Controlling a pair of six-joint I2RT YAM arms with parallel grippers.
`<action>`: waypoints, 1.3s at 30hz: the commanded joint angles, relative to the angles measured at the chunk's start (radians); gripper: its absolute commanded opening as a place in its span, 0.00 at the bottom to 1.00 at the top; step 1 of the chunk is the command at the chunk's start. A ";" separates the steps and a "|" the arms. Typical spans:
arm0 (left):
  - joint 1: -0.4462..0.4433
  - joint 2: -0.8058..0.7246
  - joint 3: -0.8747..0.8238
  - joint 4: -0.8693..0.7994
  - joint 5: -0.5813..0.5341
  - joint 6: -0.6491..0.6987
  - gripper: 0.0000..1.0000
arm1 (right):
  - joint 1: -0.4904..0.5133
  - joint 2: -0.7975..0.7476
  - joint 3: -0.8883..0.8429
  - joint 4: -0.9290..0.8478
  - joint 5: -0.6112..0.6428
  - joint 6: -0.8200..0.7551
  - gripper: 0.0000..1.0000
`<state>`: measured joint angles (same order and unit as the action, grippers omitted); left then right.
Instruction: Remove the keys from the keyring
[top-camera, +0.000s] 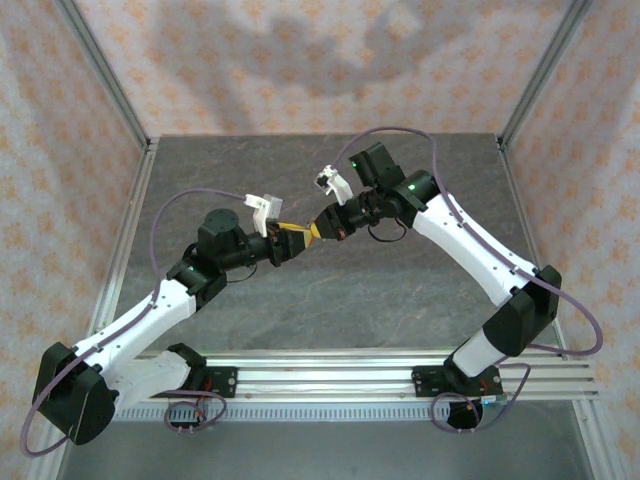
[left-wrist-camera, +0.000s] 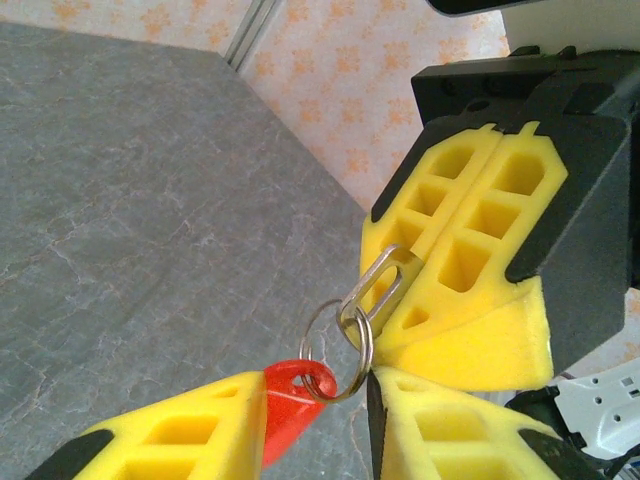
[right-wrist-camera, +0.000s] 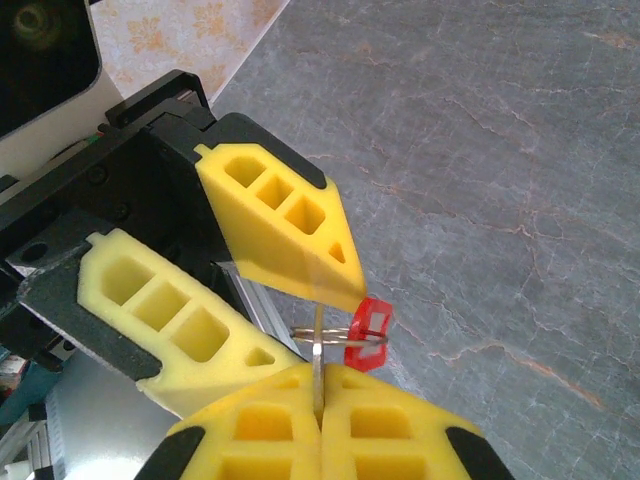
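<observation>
Left wrist: right hand (left-wrist-camera: 403, 265) clamps the key (left-wrist-camera: 366, 296) tight, its ringed head pointing diagonally toward the part-open, empty left hand (left-wrist-camera: 318, 408).

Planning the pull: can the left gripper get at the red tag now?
Probably yes. The left gripper has its jaws open with the red tag hanging between them, nothing blocking; the right gripper, shut on the key, sits beyond the ring.

Above the table's (top-camera: 420, 300) middle, the left gripper (top-camera: 291, 233), at left, meets the right gripper (top-camera: 320, 231), at right, tip to tip. The key (left-wrist-camera: 383, 285) sits between the right gripper's fingers. The split ring (left-wrist-camera: 368, 350) hangs from it, and the keyring tag (left-wrist-camera: 285, 400) lies between the left gripper's fingers.
</observation>
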<state>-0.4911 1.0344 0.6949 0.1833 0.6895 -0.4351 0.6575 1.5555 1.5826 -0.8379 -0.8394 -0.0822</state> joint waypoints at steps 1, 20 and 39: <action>-0.009 -0.031 0.035 0.007 -0.038 0.029 0.32 | 0.001 -0.003 -0.012 0.007 -0.043 0.002 0.00; -0.010 -0.070 0.017 0.000 -0.063 0.029 0.39 | 0.001 -0.012 -0.016 0.023 -0.036 0.024 0.00; -0.012 -0.009 0.043 0.050 -0.025 0.015 0.26 | 0.003 -0.008 -0.021 0.030 -0.070 0.025 0.00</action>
<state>-0.4911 1.0130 0.7025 0.1947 0.6544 -0.4229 0.6571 1.5555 1.5745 -0.8299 -0.8734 -0.0631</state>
